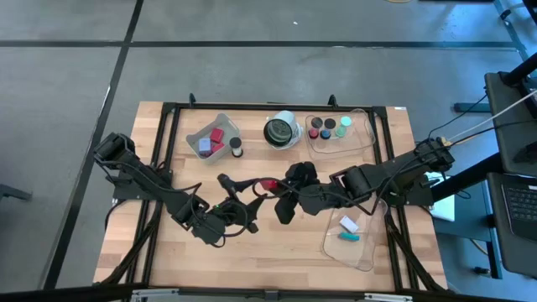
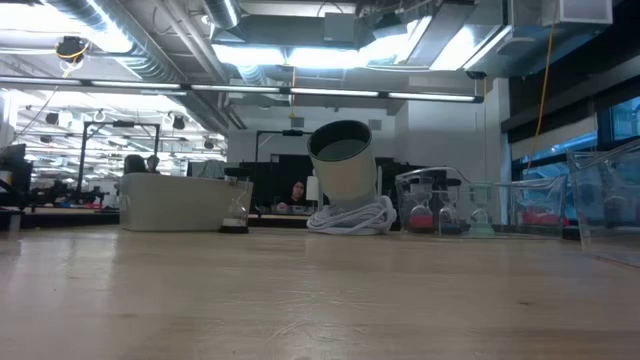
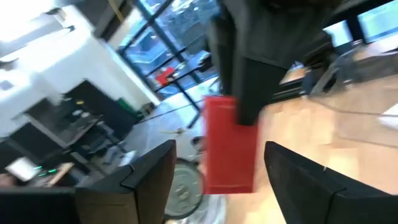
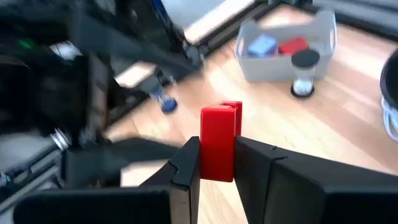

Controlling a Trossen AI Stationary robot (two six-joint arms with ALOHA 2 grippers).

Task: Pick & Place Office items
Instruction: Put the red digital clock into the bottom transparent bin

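Right pincer clamps a glossy red block.

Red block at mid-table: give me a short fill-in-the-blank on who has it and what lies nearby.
1. The red block is clamped between the fingers of the ___ gripper.
2. The left gripper has its fingers ___, one on each side of that block.
3. The white block shares its clear tray with one ___ block.

Missing words: right; open; teal.
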